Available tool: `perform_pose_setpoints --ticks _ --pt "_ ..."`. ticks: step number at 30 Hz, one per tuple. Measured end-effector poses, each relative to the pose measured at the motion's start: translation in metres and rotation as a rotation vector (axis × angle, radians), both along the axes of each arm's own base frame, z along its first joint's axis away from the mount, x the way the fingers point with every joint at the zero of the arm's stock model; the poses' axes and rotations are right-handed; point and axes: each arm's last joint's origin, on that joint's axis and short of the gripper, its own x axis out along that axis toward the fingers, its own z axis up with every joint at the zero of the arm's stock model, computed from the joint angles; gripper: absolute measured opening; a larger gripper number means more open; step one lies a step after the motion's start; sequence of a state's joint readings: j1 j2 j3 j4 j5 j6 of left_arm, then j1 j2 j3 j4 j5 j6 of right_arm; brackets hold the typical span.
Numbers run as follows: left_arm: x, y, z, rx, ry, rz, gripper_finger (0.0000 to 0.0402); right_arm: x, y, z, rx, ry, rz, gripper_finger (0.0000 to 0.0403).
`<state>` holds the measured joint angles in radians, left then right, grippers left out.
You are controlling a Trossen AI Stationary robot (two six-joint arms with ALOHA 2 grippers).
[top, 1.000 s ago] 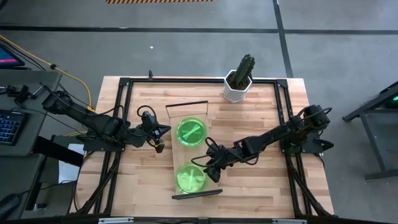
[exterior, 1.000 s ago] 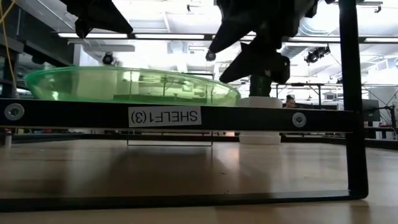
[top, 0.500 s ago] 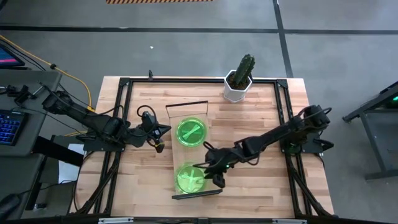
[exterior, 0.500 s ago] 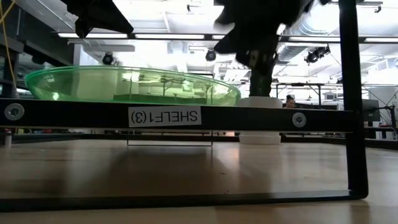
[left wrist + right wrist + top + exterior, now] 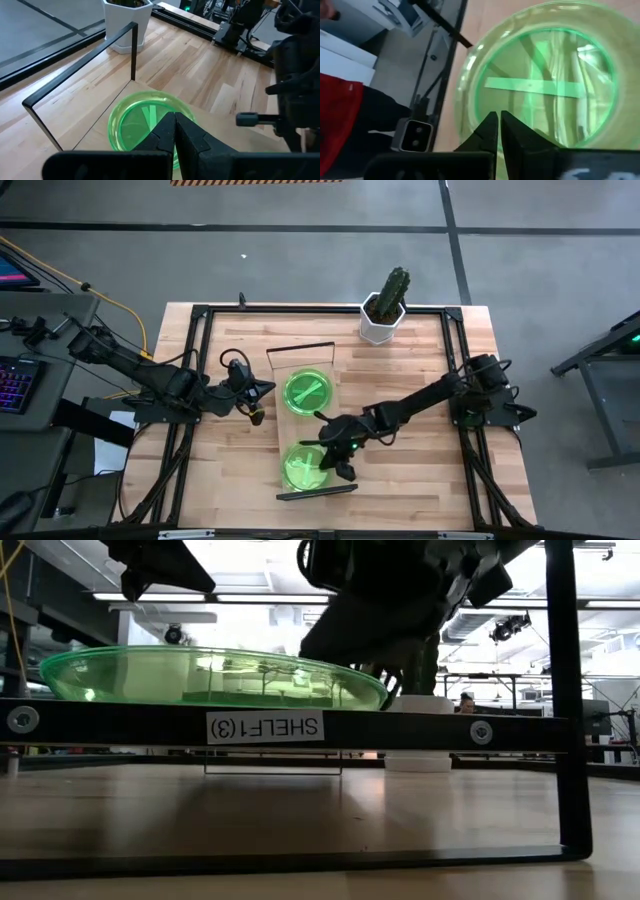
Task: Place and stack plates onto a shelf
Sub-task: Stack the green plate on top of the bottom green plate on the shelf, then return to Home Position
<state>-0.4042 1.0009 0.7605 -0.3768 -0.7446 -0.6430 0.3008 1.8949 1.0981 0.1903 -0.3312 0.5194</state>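
Note:
Two bright-green plates lie flat on the long light-wood shelf (image 5: 290, 362): a far plate (image 5: 307, 392) and a near plate (image 5: 303, 468). The near one looks like several plates nested together in the right wrist view (image 5: 545, 85). My right gripper (image 5: 328, 455) is shut and hangs over the near plate's right rim; its closed tips (image 5: 497, 117) point into the plate. My left gripper (image 5: 262, 393) is shut and waits beside the shelf's left edge, level with the far plate (image 5: 145, 125). My right gripper comes at the near plate slanting down from the table's right side, its shut fingers (image 5: 392, 675) at the plate's right rim (image 5: 375, 692). Whether they touch the rim, I cannot tell. The plate lies flat on the shelf.
A white hexagonal pot with a cactus (image 5: 383, 320) stands at the far edge, right of the shelf. The shelf's dark frame bar (image 5: 265, 726) carries a label in the low view. Black rails border the wooden tabletop (image 5: 420, 470).
My right gripper has moved toward the table's left edge, from beside the near plate to over its right rim, and has shut with nothing between its fingers. Both plates have stayed where they were.

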Motion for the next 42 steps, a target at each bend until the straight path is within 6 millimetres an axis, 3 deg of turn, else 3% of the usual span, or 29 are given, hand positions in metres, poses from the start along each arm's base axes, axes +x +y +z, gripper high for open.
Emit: perform_pose_setpoints --ticks 11,19,30,37,42 --pt "0.000 0.000 0.000 -0.003 -0.004 -0.001 0.0000 -0.007 -0.009 -0.013 -0.168 0.113 -0.079 0.0000" --pt "0.000 0.000 0.000 0.004 -0.001 -0.004 0.0000 -0.012 -0.014 -0.012 -0.248 0.149 -0.108 0.0000" --pt "0.000 0.000 0.001 0.004 -0.004 -0.004 0.0000 -0.026 -0.042 0.015 -0.339 0.197 -0.197 0.0000" --pt "0.000 0.000 0.001 0.004 -0.004 -0.005 0.0000 -0.027 -0.043 0.030 -0.310 0.135 -0.206 0.0000" --pt "0.001 -0.002 0.002 -0.011 -0.017 -0.024 0.0000 -0.042 -0.045 0.058 -0.306 0.098 -0.202 0.0000"
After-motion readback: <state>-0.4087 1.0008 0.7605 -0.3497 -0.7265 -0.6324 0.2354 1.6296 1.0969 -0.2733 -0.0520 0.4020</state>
